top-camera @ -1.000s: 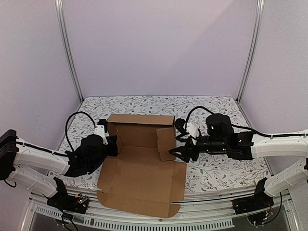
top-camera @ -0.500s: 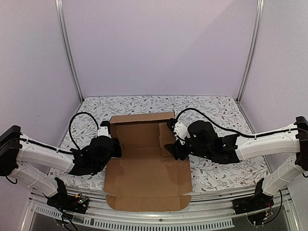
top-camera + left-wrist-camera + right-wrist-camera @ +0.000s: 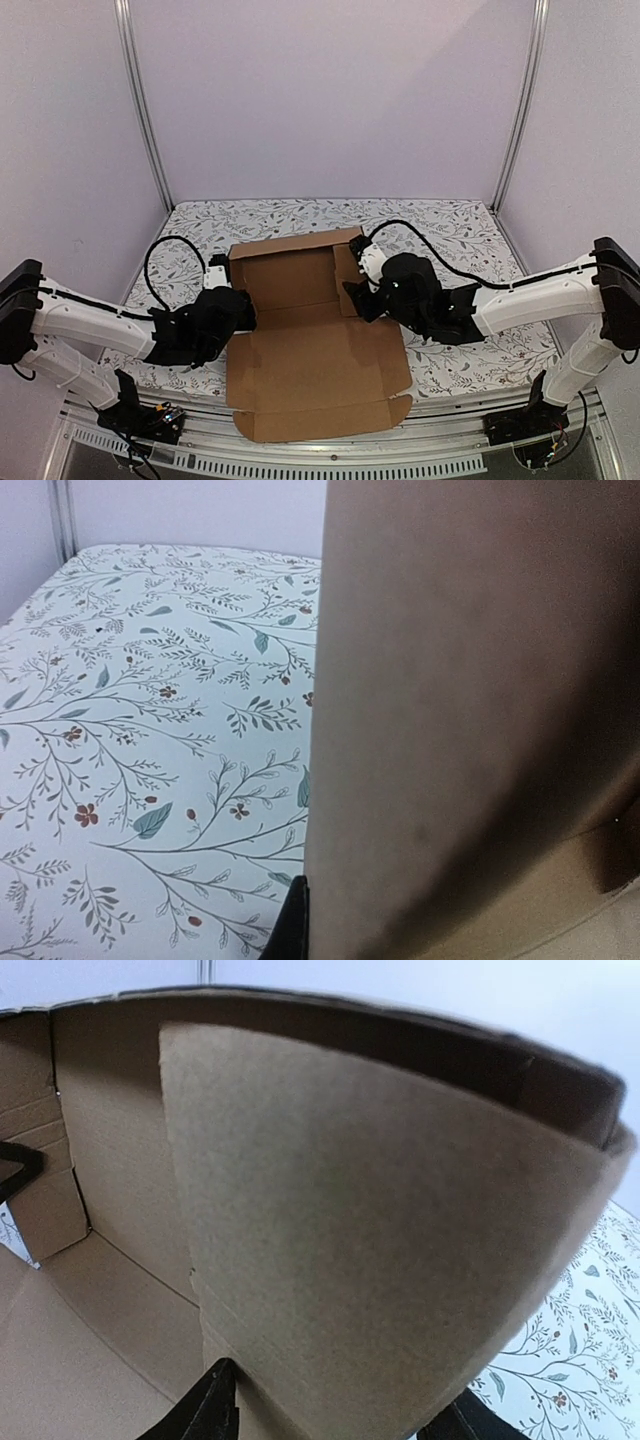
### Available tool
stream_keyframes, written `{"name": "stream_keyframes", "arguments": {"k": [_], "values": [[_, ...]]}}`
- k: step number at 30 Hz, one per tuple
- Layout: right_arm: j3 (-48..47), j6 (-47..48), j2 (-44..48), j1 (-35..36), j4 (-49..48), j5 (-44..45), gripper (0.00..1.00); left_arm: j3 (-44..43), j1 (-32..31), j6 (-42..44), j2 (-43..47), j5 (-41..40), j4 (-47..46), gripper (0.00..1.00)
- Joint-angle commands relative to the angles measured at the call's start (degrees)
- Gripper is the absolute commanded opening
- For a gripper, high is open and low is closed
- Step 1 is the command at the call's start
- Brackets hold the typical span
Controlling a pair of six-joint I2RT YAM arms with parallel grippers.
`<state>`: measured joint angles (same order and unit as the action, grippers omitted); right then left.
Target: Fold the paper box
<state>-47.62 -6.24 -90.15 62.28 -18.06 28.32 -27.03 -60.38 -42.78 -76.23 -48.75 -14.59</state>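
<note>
Closing in over the last second, both arms stand the side flaps of the box (image 3: pixel 315 350) upright at the middle of the table (image 3: pixel 450 225); walls are forming. The right gripper (image 3: pixel 352 300) gapes wide astride one flap, while the left gripper (image 3: pixel 243 308) is pressed against cardboard and its opening cannot be told.

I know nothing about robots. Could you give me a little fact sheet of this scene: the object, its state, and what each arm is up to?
Object: paper box, plain brown cardboard
Box state: partly folded; back wall and side flaps raised, large front panel lying flat
Surface: table with a floral cover
Left gripper: at the box's left flap; its opening cannot be told
Right gripper: open, close against the box's right flap
</note>
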Motion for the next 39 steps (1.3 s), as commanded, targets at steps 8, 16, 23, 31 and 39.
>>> {"name": "stream_keyframes", "arguments": {"k": [8,16,23,31,39], "values": [[0.2,0.0,-4.1,0.6,-11.7,6.7,0.48,-3.6,-2.5,-7.0,-1.0,0.7,6.7,0.00],[0.4,1.0,-5.4,0.5,-13.5,7.9,0.24,-5.3,-3.0,-8.9,-1.4,2.0,9.0,0.00],[0.9,1.4,-5.3,0.5,-13.6,8.3,0.02,-6.0,-3.1,-9.0,-2.0,2.0,9.5,0.00],[0.4,1.5,-5.7,0.5,-13.9,7.9,0.24,-6.0,-3.2,-9.2,-1.5,2.4,9.7,0.00],[0.0,2.3,-7.4,0.5,-14.9,8.8,0.17,-5.8,-3.3,-9.8,-1.0,2.2,10.9,0.00]]}}
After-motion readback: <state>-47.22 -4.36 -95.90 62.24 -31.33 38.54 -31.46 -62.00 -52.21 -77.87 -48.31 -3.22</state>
